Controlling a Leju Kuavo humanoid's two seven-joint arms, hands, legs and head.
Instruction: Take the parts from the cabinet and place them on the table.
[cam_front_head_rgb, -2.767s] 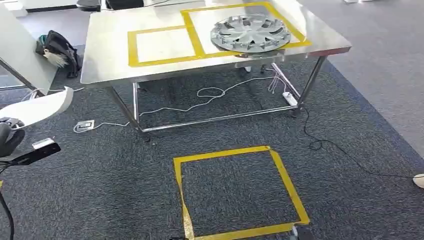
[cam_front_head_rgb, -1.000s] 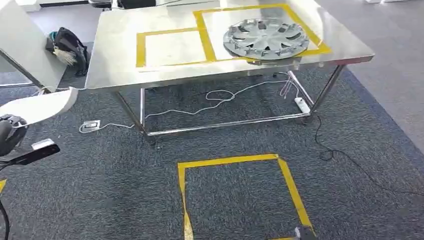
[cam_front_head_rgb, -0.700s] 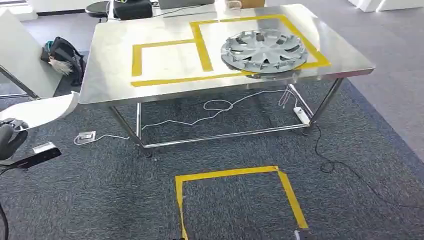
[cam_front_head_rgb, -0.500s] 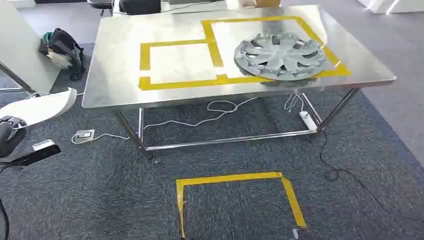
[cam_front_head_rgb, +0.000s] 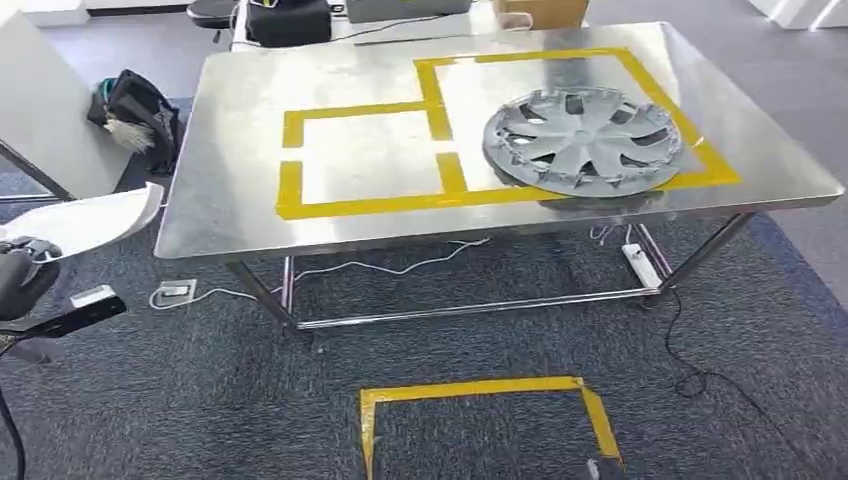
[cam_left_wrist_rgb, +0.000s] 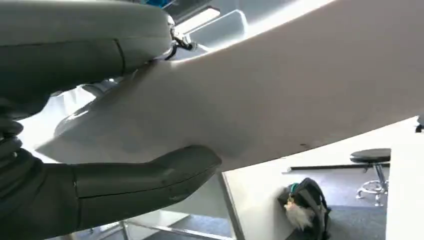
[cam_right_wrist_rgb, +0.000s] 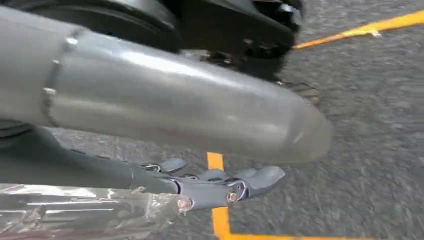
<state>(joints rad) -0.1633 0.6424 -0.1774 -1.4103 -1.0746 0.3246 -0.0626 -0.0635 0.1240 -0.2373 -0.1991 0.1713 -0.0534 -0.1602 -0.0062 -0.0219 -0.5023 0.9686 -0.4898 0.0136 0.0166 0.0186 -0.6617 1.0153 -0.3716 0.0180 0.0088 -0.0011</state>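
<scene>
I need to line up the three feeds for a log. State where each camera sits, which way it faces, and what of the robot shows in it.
Head view: high on the body, looking forward and down at the steel table with the hubcap.
Left wrist view: behind the left hand, which grips a white panel; beyond lies a black bag.
Right wrist view: on the hanging arm, facing the carpet's yellow tape; the right hand shows, holding nothing.
Shared: head and left wrist views both show panel and bag.

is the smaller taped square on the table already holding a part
No, the smaller taped square is bare steel; the hubcap lies in the larger square beside it.
</scene>
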